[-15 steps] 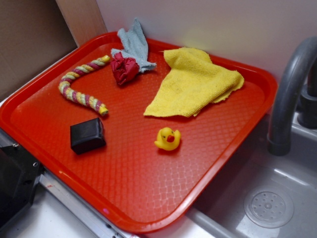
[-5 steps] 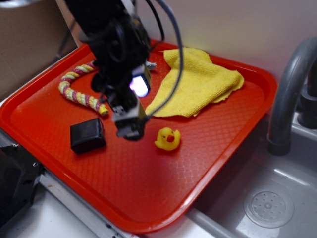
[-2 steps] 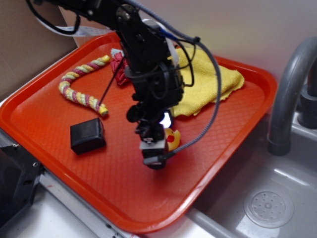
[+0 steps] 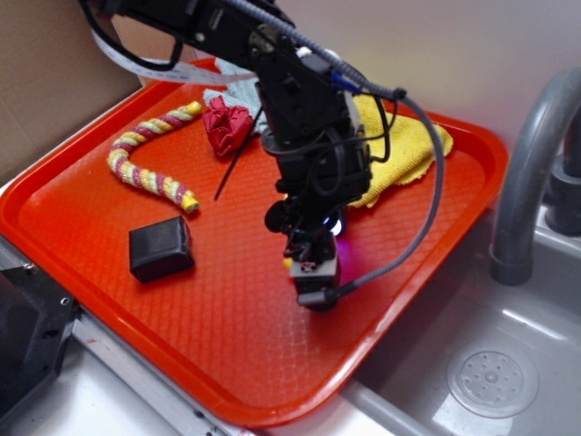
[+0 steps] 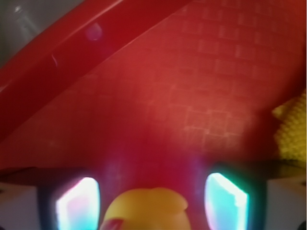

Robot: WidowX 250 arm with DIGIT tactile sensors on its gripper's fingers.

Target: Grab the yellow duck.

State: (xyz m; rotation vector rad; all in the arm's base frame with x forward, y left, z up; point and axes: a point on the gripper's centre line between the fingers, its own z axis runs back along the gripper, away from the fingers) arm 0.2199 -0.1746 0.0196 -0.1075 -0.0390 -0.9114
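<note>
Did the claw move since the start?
Yes. The claw was out of view at first; now it has come in over the red tray, right of the black box, down around the yellow duck.

Surfaces you see: plastic, cloth and rope

You have a glossy red plastic tray (image 4: 109, 195) with a fine embossed grid texture, which the wrist view shows close up; a nubby yellow cloth (image 4: 404, 150) of rough terry weave; a twisted, fibrous rope toy (image 4: 145, 168); a crumpled red fabric piece (image 4: 225, 125); a smooth, semi-matt black box (image 4: 161, 248); a smooth, glossy yellow duck (image 5: 146, 211); a grey, sheeny sink basin (image 4: 508, 363) and a smooth grey faucet (image 4: 526, 173).
</note>
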